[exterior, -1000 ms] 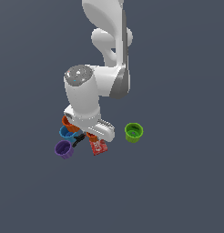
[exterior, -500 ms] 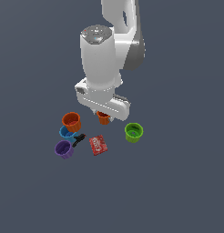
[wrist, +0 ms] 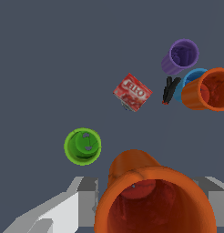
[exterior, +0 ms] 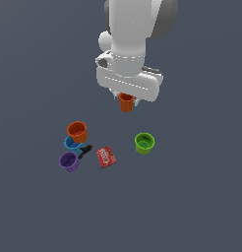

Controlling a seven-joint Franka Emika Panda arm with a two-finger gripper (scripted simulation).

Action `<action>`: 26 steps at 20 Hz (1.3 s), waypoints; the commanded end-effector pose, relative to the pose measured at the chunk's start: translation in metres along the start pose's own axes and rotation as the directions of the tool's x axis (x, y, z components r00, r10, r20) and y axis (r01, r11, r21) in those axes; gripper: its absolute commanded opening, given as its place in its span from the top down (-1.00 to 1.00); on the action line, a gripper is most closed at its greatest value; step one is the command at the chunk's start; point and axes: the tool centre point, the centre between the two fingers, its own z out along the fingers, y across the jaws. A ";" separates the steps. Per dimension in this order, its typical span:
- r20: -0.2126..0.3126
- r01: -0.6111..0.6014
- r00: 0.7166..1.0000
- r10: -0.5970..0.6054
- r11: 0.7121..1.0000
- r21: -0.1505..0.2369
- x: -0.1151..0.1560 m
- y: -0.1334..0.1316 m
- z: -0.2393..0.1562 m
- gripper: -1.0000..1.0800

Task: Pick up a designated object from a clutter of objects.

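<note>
My gripper (exterior: 126, 103) is shut on the smallest orange cup (exterior: 126, 102), ribbed and tapered, and holds it high above the floor. In the wrist view the held cup (wrist: 152, 200) fills the near part of the picture between my two fingers (wrist: 82, 200), its mouth open toward the camera. Below lies the clutter: a larger orange cup (exterior: 77, 131), a blue cup (exterior: 70, 143), a purple cup (exterior: 69, 161), a small black tool (exterior: 85, 150), a flat red packet (exterior: 106, 156) and a green cup (exterior: 144, 143).
The clutter also shows in the wrist view: green cup (wrist: 83, 146), red packet (wrist: 133, 92), black tool (wrist: 169, 89), purple cup (wrist: 180, 56), blue cup (wrist: 192, 80), larger orange cup (wrist: 208, 89). The floor (exterior: 201, 197) is plain dark grey.
The arm has risen from the clutter with the smallest orange cup in its gripper and moved toward the exterior view's right. The other things have stayed in place.
</note>
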 end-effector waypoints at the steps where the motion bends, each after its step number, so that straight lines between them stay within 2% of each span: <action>1: 0.002 0.000 1.000 0.000 1.000 -0.001 -0.015 -0.006 -0.019 1.00; 12: 0.010 0.001 1.000 -0.001 1.000 0.000 -0.055 -0.025 -0.074 1.00; 26: 0.012 0.001 1.000 -0.001 1.000 0.001 -0.055 -0.027 -0.083 1.00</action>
